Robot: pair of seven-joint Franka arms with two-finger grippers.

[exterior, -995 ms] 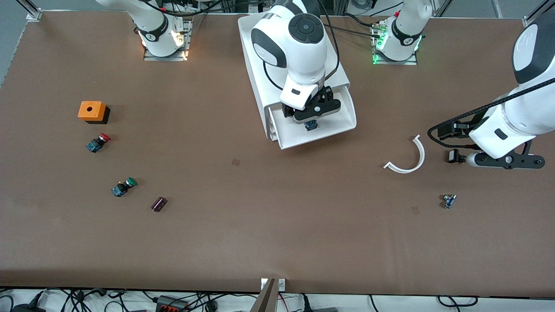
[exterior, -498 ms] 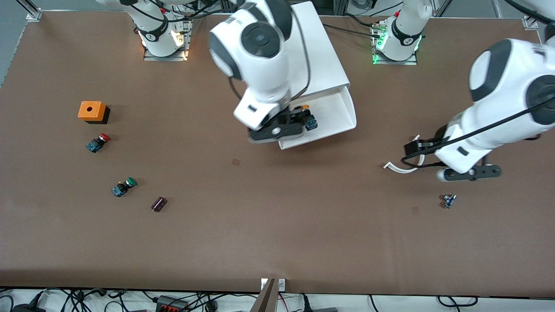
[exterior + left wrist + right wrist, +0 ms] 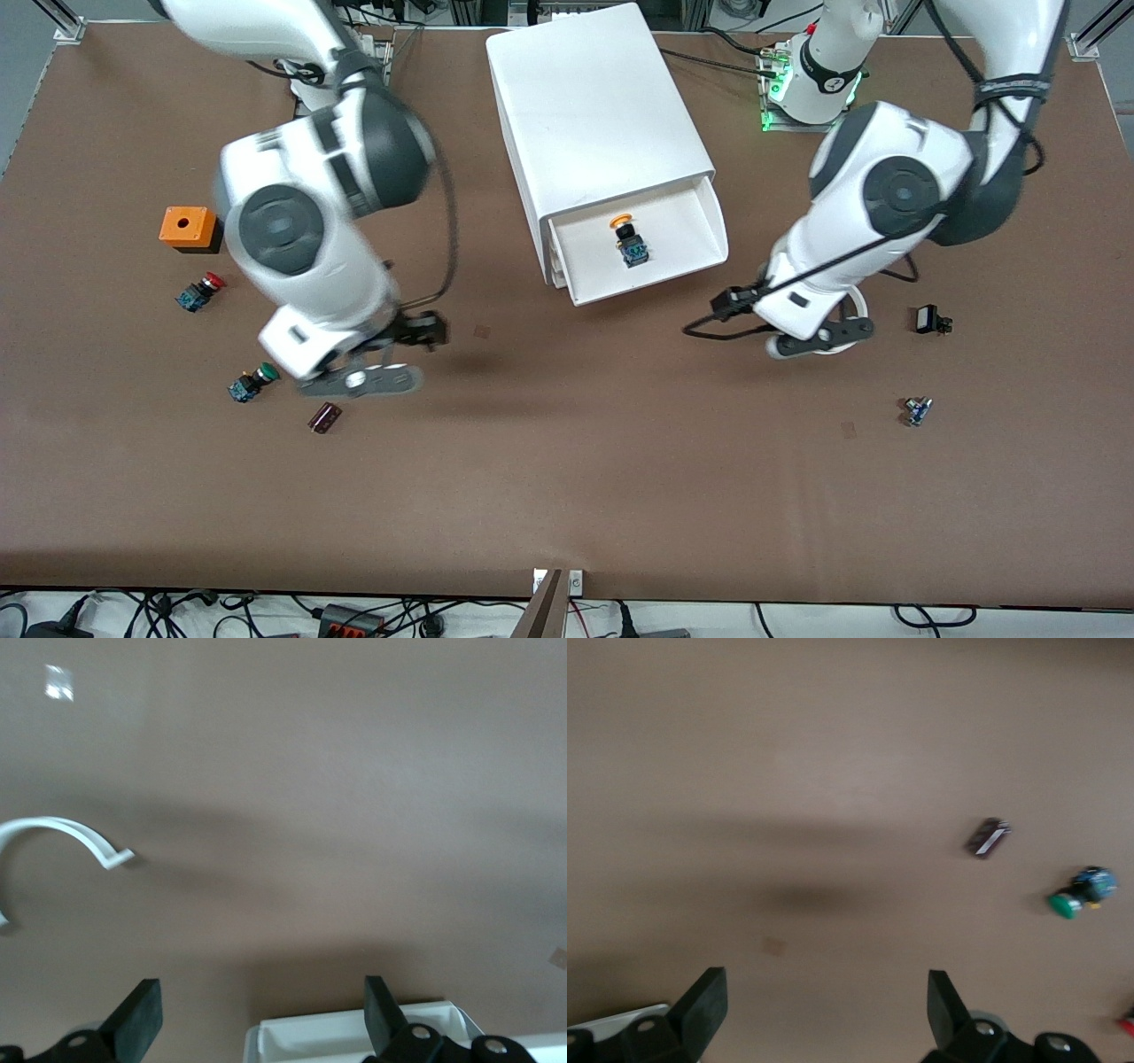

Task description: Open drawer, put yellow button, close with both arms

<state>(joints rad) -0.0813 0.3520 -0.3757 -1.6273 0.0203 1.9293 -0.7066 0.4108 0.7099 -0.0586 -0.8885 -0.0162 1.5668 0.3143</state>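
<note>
1. The drawer [image 3: 651,244], uppermost in the white cabinet [image 3: 594,106], is seen pulled out
2. The yellow button [image 3: 627,237] is found lying inside the drawer, on its white floor, cap pointing toward the cabinet
3. The right gripper [image 3: 824,1014] is held with its fingers spread apart and nothing between them, over bare table toward the right arm's end from the drawer, beside the green-capped button [image 3: 252,382] and the small dark purple part [image 3: 324,416]
4. The left gripper [image 3: 261,1019] is likewise held apart and empty, toward the left arm's end from the drawer, over the white curved piece [image 3: 66,837]; a corner of the drawer is caught in the left wrist view
</note>
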